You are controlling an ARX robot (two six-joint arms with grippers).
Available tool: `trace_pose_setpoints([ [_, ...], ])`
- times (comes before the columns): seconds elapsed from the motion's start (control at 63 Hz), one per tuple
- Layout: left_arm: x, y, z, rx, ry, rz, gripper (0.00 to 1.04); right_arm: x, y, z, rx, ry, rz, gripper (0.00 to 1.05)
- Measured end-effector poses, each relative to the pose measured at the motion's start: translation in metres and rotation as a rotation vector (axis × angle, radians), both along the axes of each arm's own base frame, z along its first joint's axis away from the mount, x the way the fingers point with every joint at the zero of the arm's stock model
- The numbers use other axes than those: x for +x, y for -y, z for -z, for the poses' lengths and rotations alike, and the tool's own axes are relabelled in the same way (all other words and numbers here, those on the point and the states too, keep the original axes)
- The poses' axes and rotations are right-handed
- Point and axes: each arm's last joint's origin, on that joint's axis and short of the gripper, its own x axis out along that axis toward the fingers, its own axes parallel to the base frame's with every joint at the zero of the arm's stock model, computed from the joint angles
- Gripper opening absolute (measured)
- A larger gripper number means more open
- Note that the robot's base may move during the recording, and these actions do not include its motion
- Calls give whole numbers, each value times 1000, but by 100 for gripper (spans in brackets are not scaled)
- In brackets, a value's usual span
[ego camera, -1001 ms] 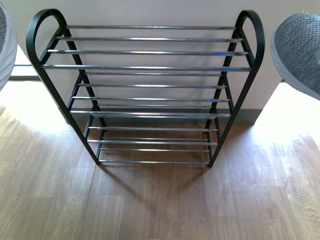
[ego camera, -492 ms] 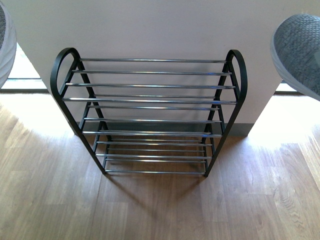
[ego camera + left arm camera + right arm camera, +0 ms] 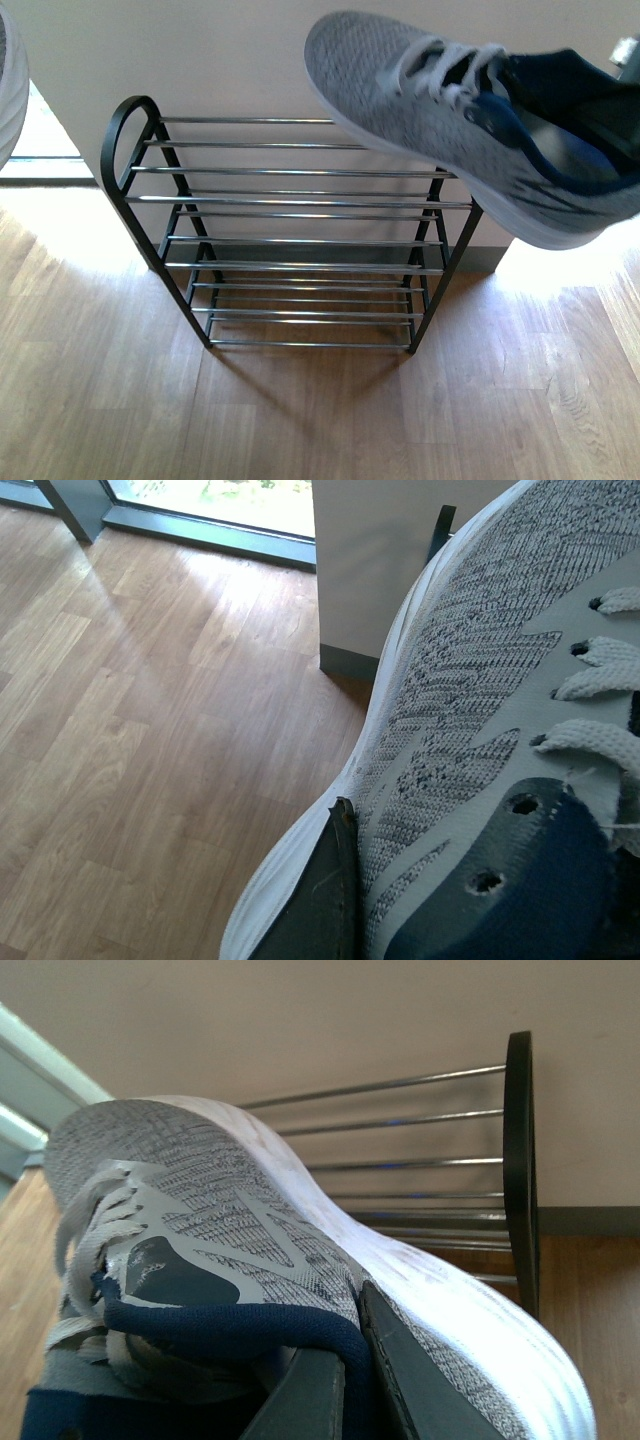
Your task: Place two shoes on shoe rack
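The shoe rack (image 3: 300, 232), black-framed with silver rods, stands against the pale wall in the front view. The right shoe (image 3: 470, 115), grey knit with navy lining and white sole, hangs in the air over the rack's top right corner, toe pointing left. My right gripper (image 3: 352, 1370) is shut on its side wall by the collar; the rack (image 3: 520, 1160) shows beyond it. The left shoe (image 3: 10, 90) shows only as a white sole edge at the far left. My left gripper (image 3: 345, 900) is shut on the left shoe (image 3: 480, 700); one finger (image 3: 320, 900) lies against its side.
A wood-plank floor (image 3: 300, 410) spreads in front of the rack. A dark skirting (image 3: 480, 258) runs along the wall's foot. Bright sunlit patches and window frames (image 3: 200, 530) lie to either side of the wall section.
The right shoe has swung in from the right edge to above the rack's top right. Before that the view drew back from the rack. The left shoe stays at the left edge.
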Motion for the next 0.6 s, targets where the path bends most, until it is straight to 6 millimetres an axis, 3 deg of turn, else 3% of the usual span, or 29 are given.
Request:
trace_pose_setpoints([
  [0.222,0,0,0,0,0,0,2,44,-56,5,57,-128,172,1],
  [0.604,0,0,0,-1,0,2,2,102,-79,46,95,-350,508,1],
])
